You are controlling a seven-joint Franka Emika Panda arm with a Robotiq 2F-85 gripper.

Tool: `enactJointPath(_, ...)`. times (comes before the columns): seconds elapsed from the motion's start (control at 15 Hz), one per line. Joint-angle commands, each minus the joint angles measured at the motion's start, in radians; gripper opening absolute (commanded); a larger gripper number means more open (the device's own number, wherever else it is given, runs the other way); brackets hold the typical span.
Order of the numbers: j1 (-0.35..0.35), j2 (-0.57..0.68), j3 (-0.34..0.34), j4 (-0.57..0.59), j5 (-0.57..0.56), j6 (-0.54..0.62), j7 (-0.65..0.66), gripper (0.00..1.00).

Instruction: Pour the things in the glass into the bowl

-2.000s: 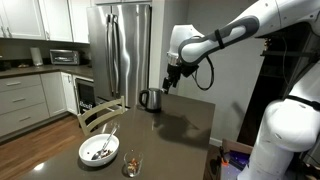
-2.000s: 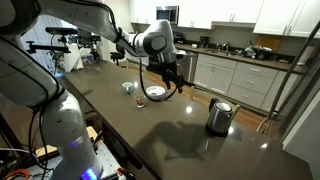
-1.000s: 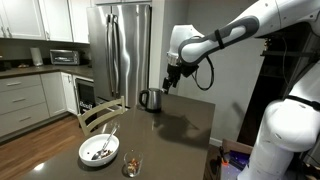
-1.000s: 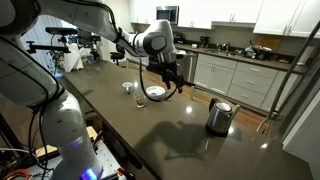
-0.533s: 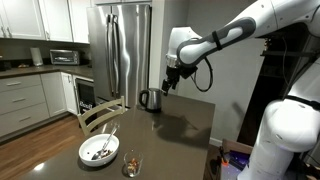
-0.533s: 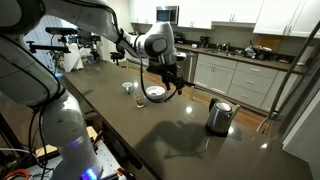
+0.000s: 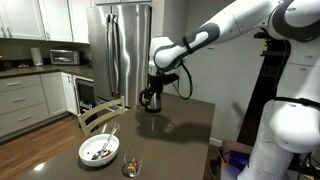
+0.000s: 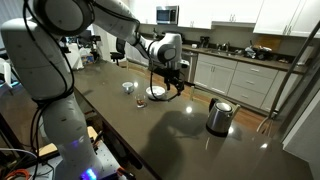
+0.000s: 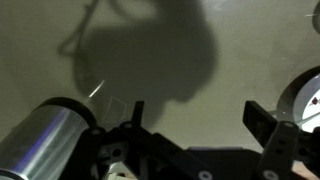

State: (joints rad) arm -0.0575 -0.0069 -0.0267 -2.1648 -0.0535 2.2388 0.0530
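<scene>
glass (image 7: 131,166), stubby and clear, stands beside round white bowl (image 7: 85,147).

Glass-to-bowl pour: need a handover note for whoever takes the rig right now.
Claw: open, empty, in the air above the table, well away from the glass.
Glass: upright on the table beside the bowl, brown bits inside.
Bowl: on the table, dark bits in it. Kettle stands apart.
Done: nothing grasped, nothing poured.
Left: reach the glass, grip, lift, tip over the bowl.
</scene>
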Motion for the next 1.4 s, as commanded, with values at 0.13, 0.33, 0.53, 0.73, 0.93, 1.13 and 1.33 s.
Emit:
enactJointPath(0.13,0.02,0.218,0.024,0.236,0.166,-0.125,-0.133,1.0)
enactJointPath(0.33,0.022,0.276,0.045,0.302,0.197,-0.199,-0.159,1.0)
enactJointPath(0.53,0.031,0.292,0.061,0.315,0.187,-0.245,-0.155,1.0)
enactJointPath(0.73,0.038,0.286,0.082,0.292,0.199,-0.258,-0.162,1.0)
enactJointPath(0.93,0.055,0.275,0.1,0.256,0.209,-0.234,-0.153,1.0)
enactJointPath(1.13,0.077,0.254,0.112,0.203,0.214,-0.192,-0.14,1.0)
enactJointPath(1.33,0.099,0.234,0.121,0.132,0.209,-0.139,-0.123,1.0)
